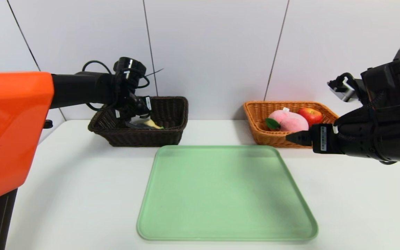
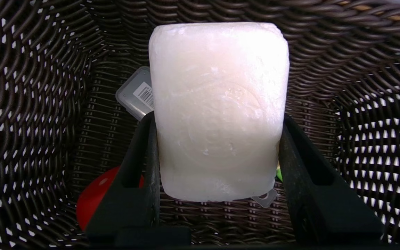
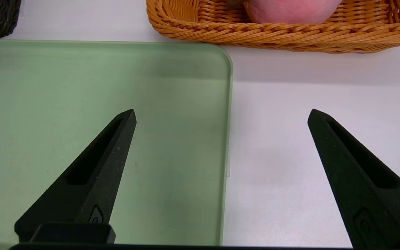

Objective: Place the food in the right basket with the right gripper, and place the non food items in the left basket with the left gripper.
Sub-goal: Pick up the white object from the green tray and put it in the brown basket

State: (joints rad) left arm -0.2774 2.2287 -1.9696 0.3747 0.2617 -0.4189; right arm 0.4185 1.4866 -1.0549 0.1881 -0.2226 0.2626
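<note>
The green tray (image 1: pixel 227 194) lay nearest on the white table (image 1: pixel 359 201), with nothing on it. Just above its right far corner hung the right gripper (image 3: pixel 220 118), its pointed jaws spread wide with nothing between them, short of the orange-tan basket (image 1: pixel 266 137). In that basket the pink plush peach (image 1: pixel 292 121) and the red-yellow apple (image 1: pixel 311 115) sat side by side.

Farther left, the left gripper (image 2: pixel 217 152) reached down into the dark brown basket (image 1: pixel 172 135). Its two jaws pressed on the opposite long sides of the white block (image 2: pixel 217 111), holding it above the basket floor. The block's long axis ran along the jaws, and its free end pointed away from the wrist. Under it lay the grey case with the barcode label (image 2: pixel 139 95) and a red rounded thing (image 2: pixel 95 201), partly hidden.
</note>
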